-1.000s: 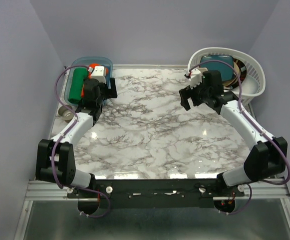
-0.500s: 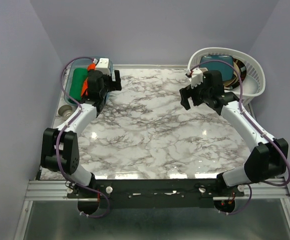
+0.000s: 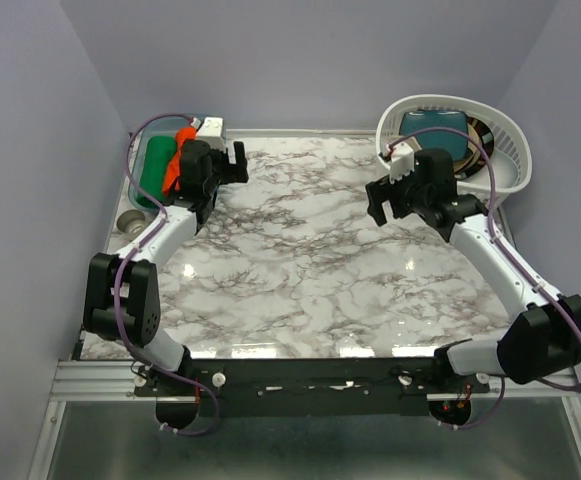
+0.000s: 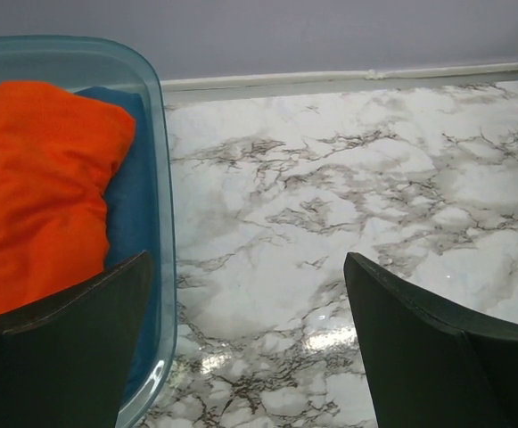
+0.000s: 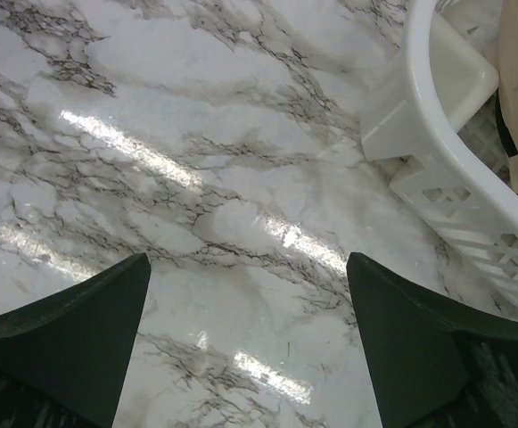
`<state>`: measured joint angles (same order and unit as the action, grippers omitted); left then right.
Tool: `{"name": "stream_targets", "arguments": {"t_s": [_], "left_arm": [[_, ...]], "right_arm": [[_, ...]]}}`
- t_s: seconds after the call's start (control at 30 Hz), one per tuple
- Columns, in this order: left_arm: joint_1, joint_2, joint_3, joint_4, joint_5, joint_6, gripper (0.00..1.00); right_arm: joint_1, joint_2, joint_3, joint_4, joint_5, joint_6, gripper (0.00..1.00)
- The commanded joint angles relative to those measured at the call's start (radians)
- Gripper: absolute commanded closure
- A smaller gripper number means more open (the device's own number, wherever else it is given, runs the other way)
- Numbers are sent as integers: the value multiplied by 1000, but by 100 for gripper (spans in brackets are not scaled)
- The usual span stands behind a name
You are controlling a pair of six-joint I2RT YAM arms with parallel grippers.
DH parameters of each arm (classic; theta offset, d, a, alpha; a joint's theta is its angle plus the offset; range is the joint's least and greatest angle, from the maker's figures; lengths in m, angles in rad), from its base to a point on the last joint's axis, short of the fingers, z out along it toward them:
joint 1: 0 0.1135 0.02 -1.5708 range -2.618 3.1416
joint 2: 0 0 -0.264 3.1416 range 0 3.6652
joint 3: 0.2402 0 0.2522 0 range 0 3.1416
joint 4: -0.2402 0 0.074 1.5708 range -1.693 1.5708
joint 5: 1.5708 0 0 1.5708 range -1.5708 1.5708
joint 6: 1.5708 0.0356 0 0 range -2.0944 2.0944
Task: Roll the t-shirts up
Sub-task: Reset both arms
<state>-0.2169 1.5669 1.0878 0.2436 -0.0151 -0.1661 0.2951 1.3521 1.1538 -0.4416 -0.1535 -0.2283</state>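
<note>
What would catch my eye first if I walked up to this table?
Probably the bright orange-red rolled t-shirt, lying in a clear bin at the far left corner of the marble table. At the far right stands a white laundry basket with something teal inside. The left end effector and right end effector both hang open.

Orange-red t-shirt roll (image 4: 45, 178), blue bin (image 4: 166, 223), grey-veined white marble table (image 4: 374, 178), white basket (image 5: 455, 147).

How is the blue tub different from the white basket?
The tub is see-through blue with smooth walls; the basket is white with slotted walls. The tub holds an orange roll and a green roll; the basket holds a stiff teal item. The tub sits back left, the basket back right. Only the tub holds cloth.
</note>
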Motion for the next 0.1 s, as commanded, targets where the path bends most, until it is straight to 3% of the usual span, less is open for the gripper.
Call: {"name": "stream_targets", "arguments": {"t_s": [0.0,0.07], "left_arm": [[-7,-36,-2,2,14,-9,1],[-9,-38,-8,5,14,-9,1]], "right_arm": [[4,-30,-20,17,-24,-12,0],[4,-39,-14,14,-46,-19,0]]}}
